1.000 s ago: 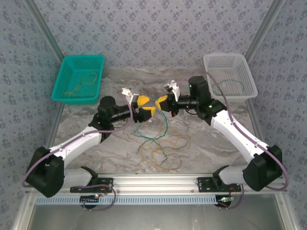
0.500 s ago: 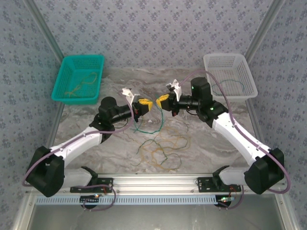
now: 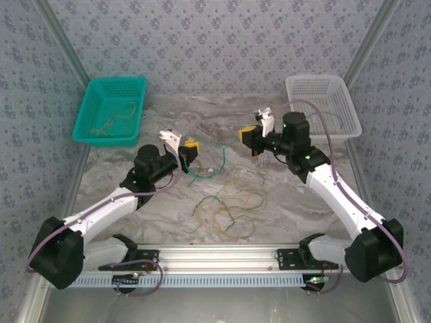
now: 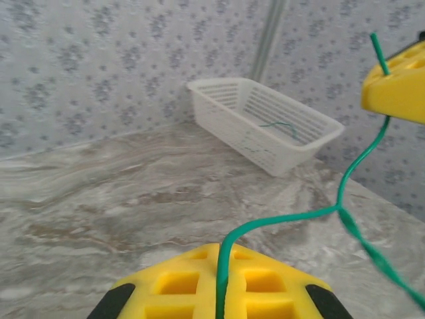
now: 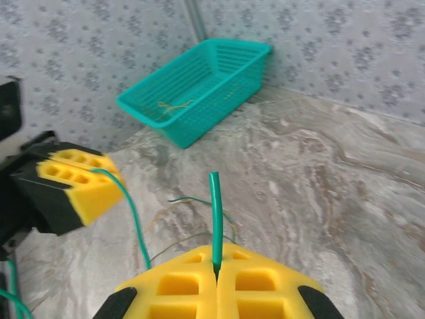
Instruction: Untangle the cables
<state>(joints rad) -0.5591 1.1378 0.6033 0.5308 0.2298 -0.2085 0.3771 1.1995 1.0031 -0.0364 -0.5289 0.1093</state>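
- The table [image 3: 289, 202] is the widest thing here, a marbled top closed in by patterned walls [image 3: 215, 40] on three sides. We see bare surface across the far middle and down both flanks, and we judge that this leaves room to draw a strand outward.
- Two baskets sit at the far corners. The teal basket [image 3: 116, 82] on the left holds orange-tan strands [image 3: 111, 121], and the white basket [image 3: 316, 79] on the right holds a green strand [image 4: 279, 125]. We read them as bins sorted by colour, set where each arm can reach one.
- The left tool [image 3: 190, 147] and the right tool [image 3: 247, 132] face each other above the middle of the table, apart from one another. Each is clamped shut on the same green cable [image 3: 209, 175]. Holding it at two places lets us pull it taut and lift it free of the rest.
- The loose cables [image 3: 225, 208], green and orange-tan, lie looped together on the table below the tools, near the front rail [image 3: 222, 254]. That rail is the edge we should mind.
- The held cable sags in a loop between the tools. We cannot tell whether it touches the pile.
- From the right wrist, a short green end [image 5: 214, 212] stands up out of the closed yellow pads [image 5: 179, 282].
- From the left wrist, the strand looks twisted low on the right, but we cannot say with what.
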